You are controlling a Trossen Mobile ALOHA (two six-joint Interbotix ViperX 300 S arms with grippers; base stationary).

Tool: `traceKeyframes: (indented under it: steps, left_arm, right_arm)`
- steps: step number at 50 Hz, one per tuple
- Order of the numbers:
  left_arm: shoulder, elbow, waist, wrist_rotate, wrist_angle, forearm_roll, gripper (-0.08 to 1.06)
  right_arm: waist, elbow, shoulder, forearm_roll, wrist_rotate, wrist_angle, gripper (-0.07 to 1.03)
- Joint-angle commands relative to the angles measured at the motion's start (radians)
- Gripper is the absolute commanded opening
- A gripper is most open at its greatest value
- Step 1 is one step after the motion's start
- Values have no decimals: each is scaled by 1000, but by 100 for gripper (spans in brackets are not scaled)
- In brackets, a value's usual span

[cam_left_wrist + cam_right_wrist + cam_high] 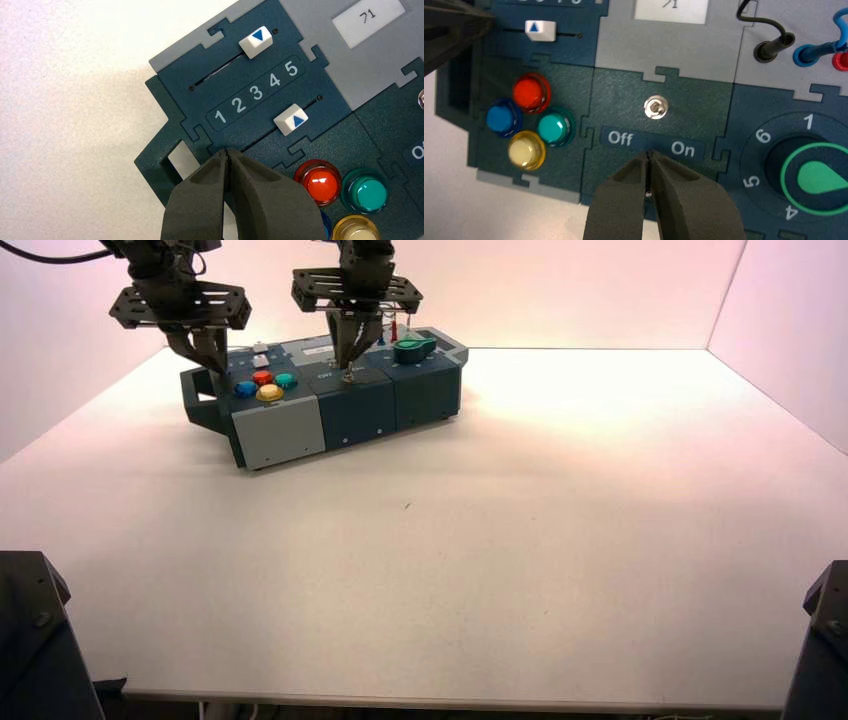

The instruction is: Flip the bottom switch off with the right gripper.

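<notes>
My right gripper (pixel 649 155) is over the bottom switch (pixel 348 377), fingers pressed together, just on the front side of the Off/On label (pixel 653 143); the top switch (pixel 656 107) sits across that label (not my target); I'm in place, I judge, with the push toward Off left to make or confirm; my left gripper (pixel 227 152) idles well left of the label, tips together.

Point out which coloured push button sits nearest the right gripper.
The green button: it lies closer to the right gripper than the red, blue and yellow ones.
</notes>
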Motion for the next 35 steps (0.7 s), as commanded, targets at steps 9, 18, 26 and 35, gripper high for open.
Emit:
traceKeyframes:
  steps: [9, 18, 26, 35]
  left_arm:
    - [60, 20, 12, 8, 6, 5, -3]
    - [61, 20, 12, 11, 8, 3, -3]
    - [61, 20, 12, 12, 6, 5, -3]
    - [63, 20, 11, 12, 5, 3, -3]
  right_arm:
    - [-9, -87, 8, -15, 2, 9, -2]
    - [-18, -112, 18, -23, 2, 37, -2]
    - [-32, -109, 12, -29, 2, 44, -2]
    - [-43, -86, -5, -29, 2, 52, -2]
